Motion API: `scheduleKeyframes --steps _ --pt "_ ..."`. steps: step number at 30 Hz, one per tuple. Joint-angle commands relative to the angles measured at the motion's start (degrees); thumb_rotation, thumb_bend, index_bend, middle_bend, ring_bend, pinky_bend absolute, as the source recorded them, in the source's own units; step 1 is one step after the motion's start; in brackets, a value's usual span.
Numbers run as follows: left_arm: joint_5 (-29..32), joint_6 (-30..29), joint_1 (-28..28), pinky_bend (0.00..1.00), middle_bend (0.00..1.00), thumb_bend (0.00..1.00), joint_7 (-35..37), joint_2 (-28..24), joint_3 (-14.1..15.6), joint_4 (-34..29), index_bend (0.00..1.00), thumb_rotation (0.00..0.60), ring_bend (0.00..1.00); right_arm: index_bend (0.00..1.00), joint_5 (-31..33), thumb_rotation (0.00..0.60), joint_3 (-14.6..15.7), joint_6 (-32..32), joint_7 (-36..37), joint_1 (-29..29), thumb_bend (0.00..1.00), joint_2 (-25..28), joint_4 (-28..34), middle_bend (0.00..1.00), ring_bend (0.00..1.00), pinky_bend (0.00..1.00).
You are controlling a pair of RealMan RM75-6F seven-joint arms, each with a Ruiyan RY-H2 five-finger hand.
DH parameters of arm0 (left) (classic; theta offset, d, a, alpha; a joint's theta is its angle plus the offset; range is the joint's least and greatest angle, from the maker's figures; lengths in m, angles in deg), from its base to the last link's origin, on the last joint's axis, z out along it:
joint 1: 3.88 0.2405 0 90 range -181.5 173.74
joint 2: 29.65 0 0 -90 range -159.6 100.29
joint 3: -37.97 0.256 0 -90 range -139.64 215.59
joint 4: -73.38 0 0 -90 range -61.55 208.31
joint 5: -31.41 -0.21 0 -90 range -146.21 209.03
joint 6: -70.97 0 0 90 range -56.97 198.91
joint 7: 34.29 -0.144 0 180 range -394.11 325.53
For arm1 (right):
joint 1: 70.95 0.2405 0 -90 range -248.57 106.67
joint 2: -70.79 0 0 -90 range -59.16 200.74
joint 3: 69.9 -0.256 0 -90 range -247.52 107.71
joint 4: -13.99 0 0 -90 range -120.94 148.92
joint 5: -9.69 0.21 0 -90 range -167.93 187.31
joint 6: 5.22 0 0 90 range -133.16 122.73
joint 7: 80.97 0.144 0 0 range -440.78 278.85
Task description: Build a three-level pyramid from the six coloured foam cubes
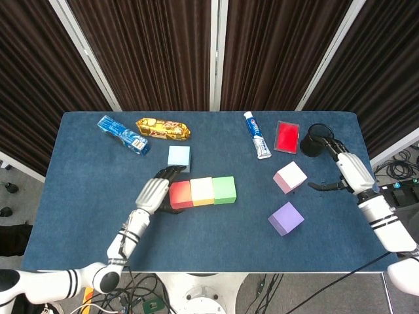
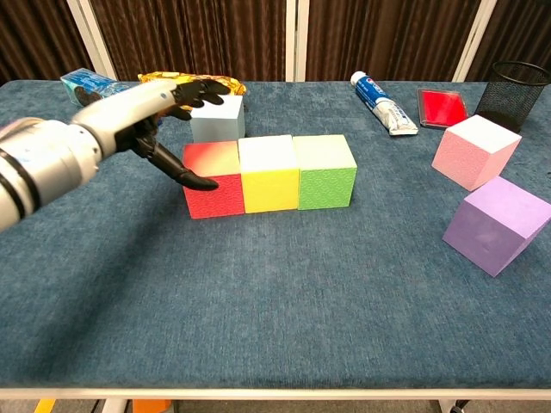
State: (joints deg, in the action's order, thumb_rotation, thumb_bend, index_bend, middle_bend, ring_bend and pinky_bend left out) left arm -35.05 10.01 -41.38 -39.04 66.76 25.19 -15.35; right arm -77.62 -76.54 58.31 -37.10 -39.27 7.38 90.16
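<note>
A red cube [image 1: 181,194], a yellow cube [image 1: 202,191] and a green cube [image 1: 224,189] stand side by side in a row at mid-table. My left hand [image 1: 154,191] hovers open at the red cube's [image 2: 213,180] left side, thumb near its left face, holding nothing; in the chest view the left hand [image 2: 159,116] is raised above the table. A light blue cube [image 1: 179,157] sits just behind the row. A pink cube [image 1: 289,176] and a purple cube [image 1: 286,218] lie to the right. My right hand [image 1: 349,172] is open, right of the pink cube.
A blue packet [image 1: 123,135] and a gold snack bag [image 1: 163,129] lie at the back left. A toothpaste tube [image 1: 257,135], a red box [image 1: 287,137] and a black mesh cup [image 1: 315,139] stand at the back right.
</note>
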Motion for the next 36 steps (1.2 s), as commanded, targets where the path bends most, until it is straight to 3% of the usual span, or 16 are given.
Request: scheduleKeyframes --steps 1,8,13,18,24,29,36 --pt "0.81 -2.57 2.69 0.11 0.06 0.05 -1.90 -5.22 0.67 -7.30 0.07 0.600 0.01 0.00 0.13 0.600 -0.23 -0.41 -0.72 0.34 0.03 0.61 0.79 0.14 0.00 0.00" --pt "2.56 -6.50 7.10 0.11 0.06 0.06 -5.38 -15.12 2.32 -18.43 0.07 0.600 0.01 0.00 0.39 0.600 -0.22 -1.97 -3.03 1.09 0.03 1.49 3.44 0.16 0.00 0.00" --pt "3.49 -10.06 10.79 0.11 0.06 0.06 -4.47 -21.44 2.68 -20.35 0.07 0.600 0.01 0.00 -0.23 0.600 0.28 -4.64 -7.48 2.66 0.03 1.81 5.32 0.18 0.00 0.00" --pt "4.66 -9.50 12.68 0.12 0.07 0.08 1.72 -25.31 1.21 -13.41 0.08 0.600 0.01 0.00 0.07 0.600 0.48 -8.32 -14.29 4.86 0.04 1.49 8.79 0.19 0.00 0.00" --pt "4.67 -5.70 12.02 0.14 0.09 0.09 9.95 -24.97 -1.00 -0.06 0.07 0.600 0.01 0.00 2.24 0.600 -0.15 -11.99 -19.77 7.40 0.04 -2.15 10.31 0.21 0.00 0.00" --pt "1.63 -6.25 13.35 0.13 0.09 0.09 15.28 -24.12 -0.49 3.27 0.08 0.600 0.01 0.00 4.15 0.600 -0.63 -14.80 -24.88 9.73 0.04 -6.80 8.82 0.21 0.00 0.00" --pt "-1.15 -9.61 16.26 0.13 0.09 0.09 16.80 -22.89 1.37 4.72 0.07 0.600 0.01 0.00 5.47 0.600 -1.95 -17.22 -29.63 13.32 0.05 -12.85 6.01 0.19 0.00 0.00"
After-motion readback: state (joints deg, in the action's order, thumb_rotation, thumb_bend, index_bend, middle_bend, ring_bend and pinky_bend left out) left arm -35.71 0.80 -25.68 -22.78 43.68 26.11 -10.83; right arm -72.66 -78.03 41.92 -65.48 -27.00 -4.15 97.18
